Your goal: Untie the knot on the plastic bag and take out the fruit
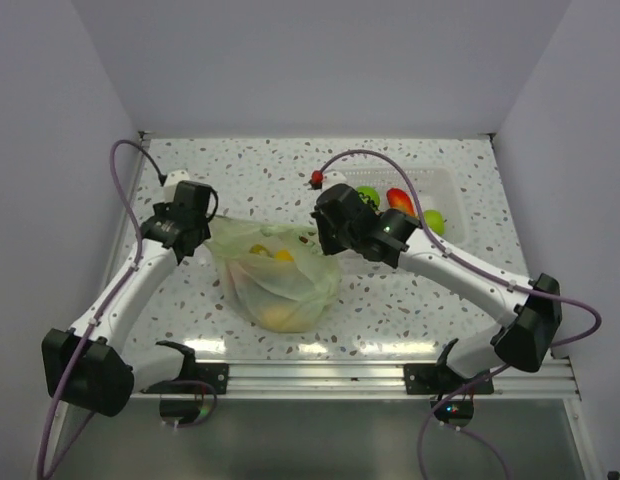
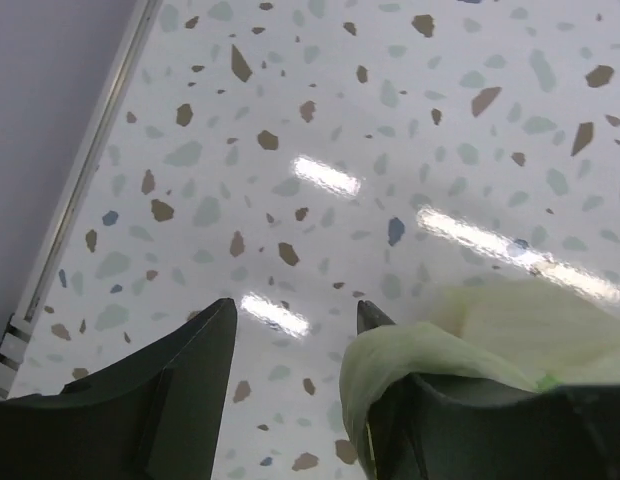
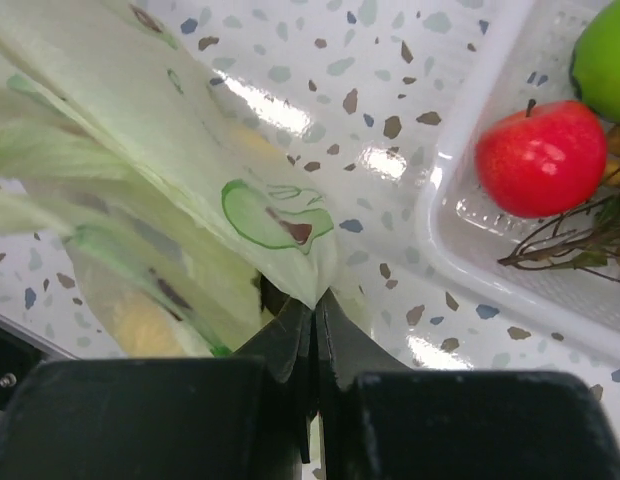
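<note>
Though the right claw (image 3: 315,310) pinches the bag (image 3: 190,150), fruit (image 3: 140,320) inside looks blurred.

Our 2 arms reach forward from their bases and angle inward, the left arm (image 1: 130,290) along the left side and the right arm (image 1: 460,270) along the right. Our left gripper (image 2: 290,315) has its 2 fingers apart, with plastic bag (image 2: 510,330) film draped over the finger on the right of its wrist view. Our right gripper (image 3: 315,300) has its fingers pressed together, pinching that film at the tips.
</note>
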